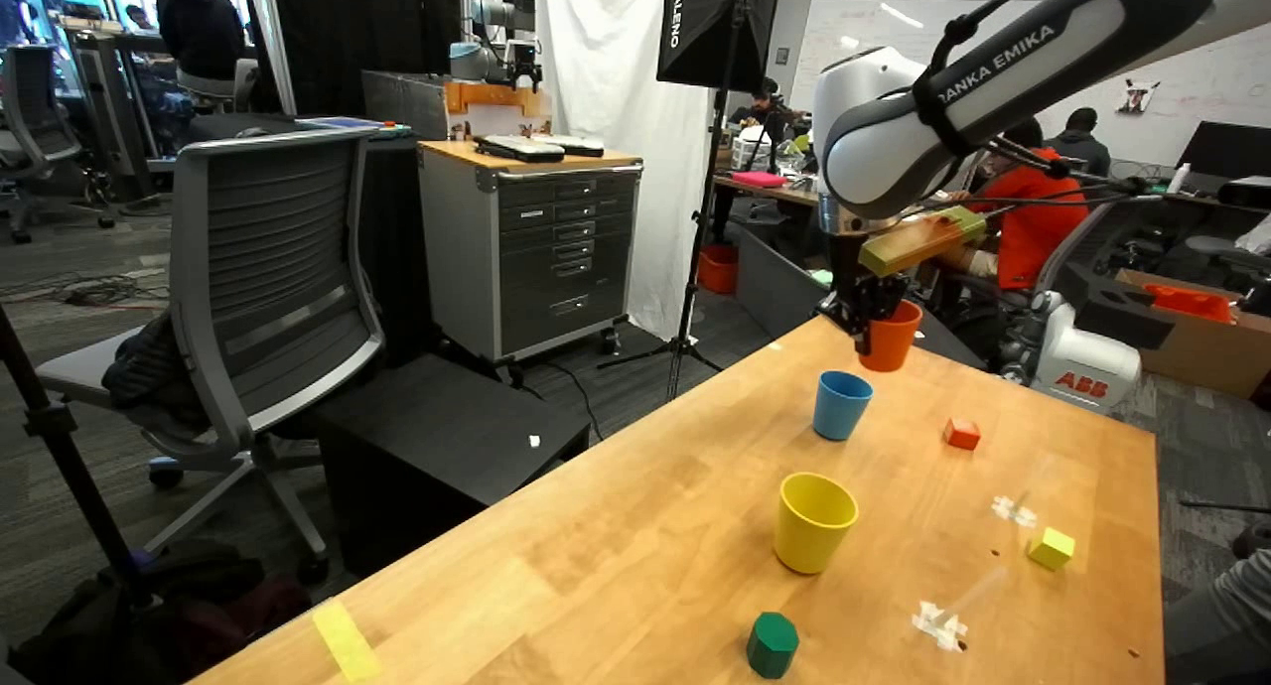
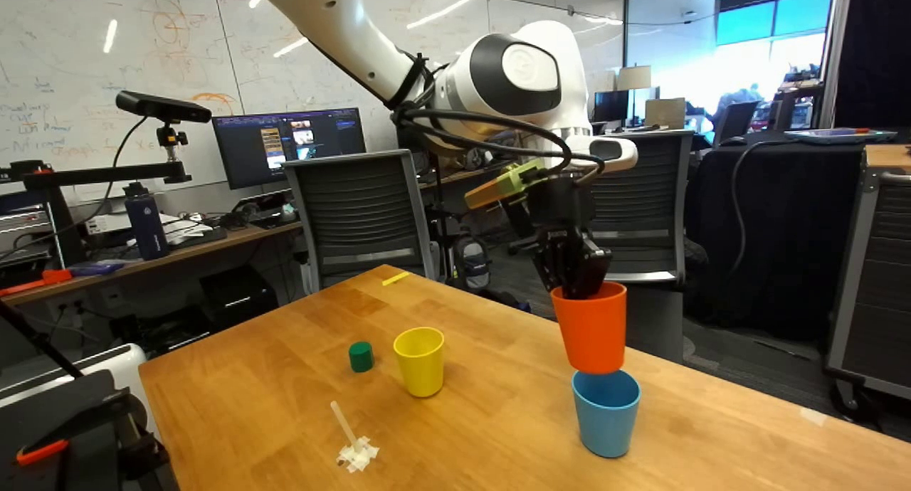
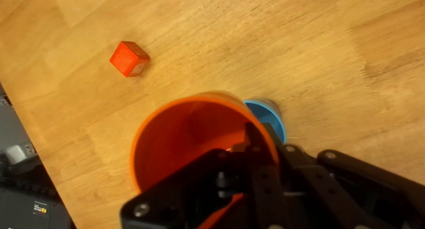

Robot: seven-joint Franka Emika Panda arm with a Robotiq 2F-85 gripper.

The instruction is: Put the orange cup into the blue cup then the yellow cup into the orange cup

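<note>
The orange cup (image 1: 893, 340) is held upright above the table by my gripper (image 2: 578, 292). It also shows in an exterior view (image 2: 594, 334) and in the wrist view (image 3: 179, 132). My gripper is shut on the cup's wall, one finger inside and one outside (image 3: 264, 132). The blue cup (image 1: 842, 407) stands upright and open on the table. In an exterior view it appears just below the orange cup (image 2: 606, 423); in the wrist view it is partly hidden behind the orange cup's rim (image 3: 263, 112). The yellow cup (image 1: 806, 541) stands upright farther along the table (image 2: 420, 368), outside the wrist view.
A small red block (image 1: 961, 433) lies near the blue cup, also in the wrist view (image 3: 128, 59). A yellow block (image 1: 1051, 548) and a green cylinder (image 2: 361, 356) stand on the wooden table (image 1: 616, 546). A taped-down clear stick (image 2: 345, 427) rises from the table.
</note>
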